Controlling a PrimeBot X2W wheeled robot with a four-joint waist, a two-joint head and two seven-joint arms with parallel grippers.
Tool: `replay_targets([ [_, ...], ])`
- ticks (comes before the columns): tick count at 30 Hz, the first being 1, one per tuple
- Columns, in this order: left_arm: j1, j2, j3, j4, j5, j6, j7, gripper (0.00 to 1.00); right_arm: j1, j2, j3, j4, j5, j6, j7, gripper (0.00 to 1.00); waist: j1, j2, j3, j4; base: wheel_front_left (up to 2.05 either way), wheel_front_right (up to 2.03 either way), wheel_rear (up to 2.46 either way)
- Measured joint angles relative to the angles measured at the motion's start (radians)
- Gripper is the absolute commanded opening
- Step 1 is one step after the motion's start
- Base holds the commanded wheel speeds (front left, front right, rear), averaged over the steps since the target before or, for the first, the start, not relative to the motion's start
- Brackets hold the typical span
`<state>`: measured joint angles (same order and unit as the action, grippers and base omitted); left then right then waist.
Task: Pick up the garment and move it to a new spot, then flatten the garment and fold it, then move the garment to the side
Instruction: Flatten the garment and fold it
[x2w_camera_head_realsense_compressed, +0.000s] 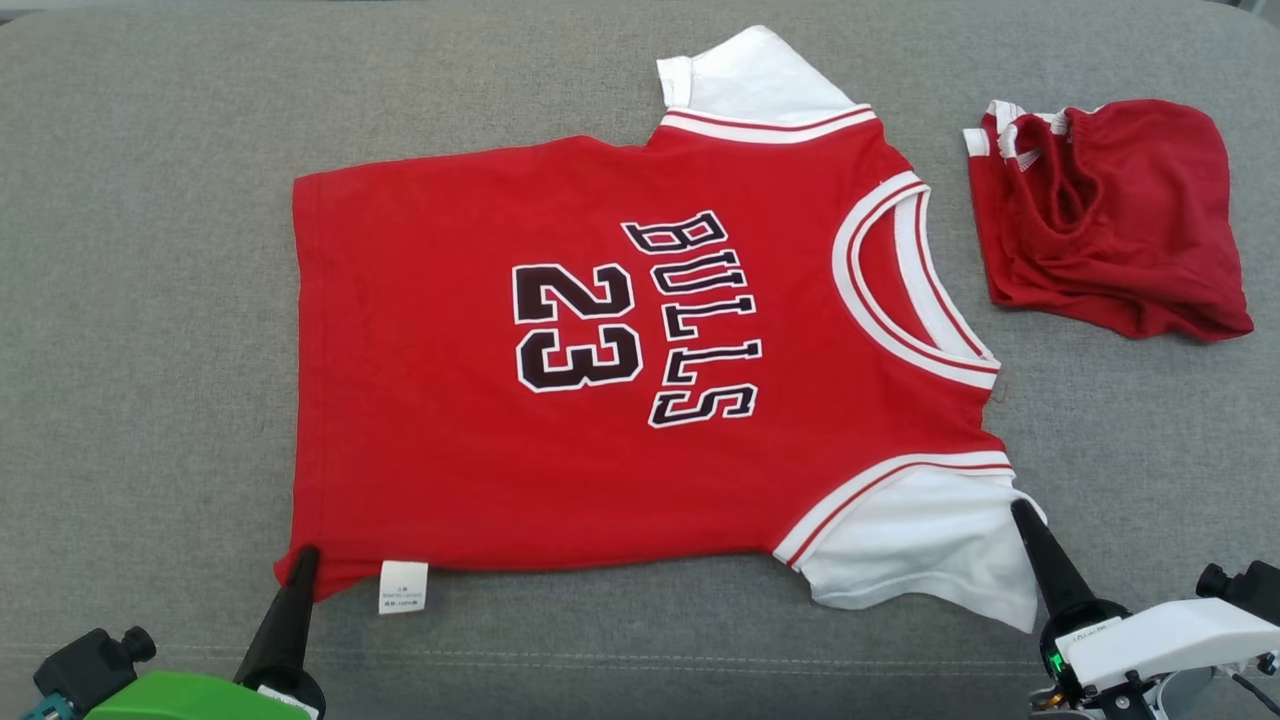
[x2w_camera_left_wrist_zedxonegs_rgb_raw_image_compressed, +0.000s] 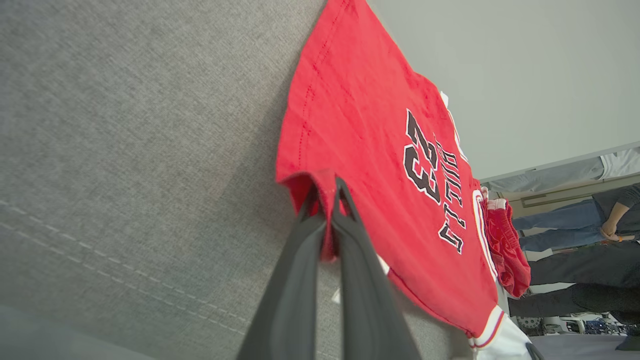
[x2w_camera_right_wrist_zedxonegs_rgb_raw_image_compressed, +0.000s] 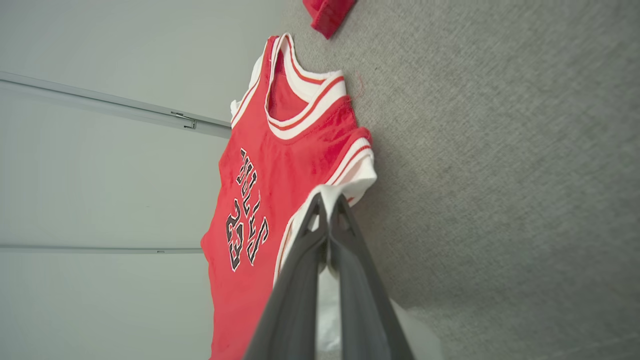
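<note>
A red jersey (x2w_camera_head_realsense_compressed: 600, 400) with white sleeves and "BULLS 23" on it lies spread flat on the grey cushion (x2w_camera_head_realsense_compressed: 150, 300), collar to the right. My left gripper (x2w_camera_head_realsense_compressed: 305, 555) is shut on the jersey's near hem corner (x2w_camera_left_wrist_zedxonegs_rgb_raw_image_compressed: 325, 187), the red cloth pinched between its dark fingers (x2w_camera_left_wrist_zedxonegs_rgb_raw_image_compressed: 300, 260). At the near right, my right gripper (x2w_camera_head_realsense_compressed: 1020, 510) is shut on the near white sleeve (x2w_camera_right_wrist_zedxonegs_rgb_raw_image_compressed: 345, 190), with its fingers (x2w_camera_right_wrist_zedxonegs_rgb_raw_image_compressed: 350, 260) closed over the sleeve's edge. A white care label (x2w_camera_head_realsense_compressed: 403, 585) hangs from the near side seam beside the left gripper.
Crumpled red shorts (x2w_camera_head_realsense_compressed: 1110, 220) with white trim lie at the far right of the cushion, close to the jersey's collar. Bare grey cushion stretches to the left of the jersey and along the near edge. People (x2w_camera_left_wrist_zedxonegs_rgb_raw_image_compressed: 590, 235) stand in the background of the left wrist view.
</note>
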<state>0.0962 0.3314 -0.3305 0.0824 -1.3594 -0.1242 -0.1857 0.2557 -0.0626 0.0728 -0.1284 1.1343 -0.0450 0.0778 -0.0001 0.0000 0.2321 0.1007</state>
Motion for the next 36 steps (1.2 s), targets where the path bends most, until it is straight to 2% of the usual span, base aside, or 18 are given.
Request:
replay_targets([
  [27, 0.002, 0.007, -0.004, -0.032, -0.031, 0.0, 0.028, 0.0, 0.002, -0.009, 0.011, 0.057, 0.002, -0.009, 0.037, 0.0, 0.0, 0.0, 0.007, -0.002, 0.0, 0.0, 0.0],
  [36, -0.001, 0.025, -0.001, -0.071, -0.038, 0.0, 0.052, 0.0, -0.007, -0.004, -0.002, 0.016, 0.07, -0.009, 0.066, 0.0, 0.0001, 0.0, 0.012, -0.002, 0.0, 0.0, 0.0],
])
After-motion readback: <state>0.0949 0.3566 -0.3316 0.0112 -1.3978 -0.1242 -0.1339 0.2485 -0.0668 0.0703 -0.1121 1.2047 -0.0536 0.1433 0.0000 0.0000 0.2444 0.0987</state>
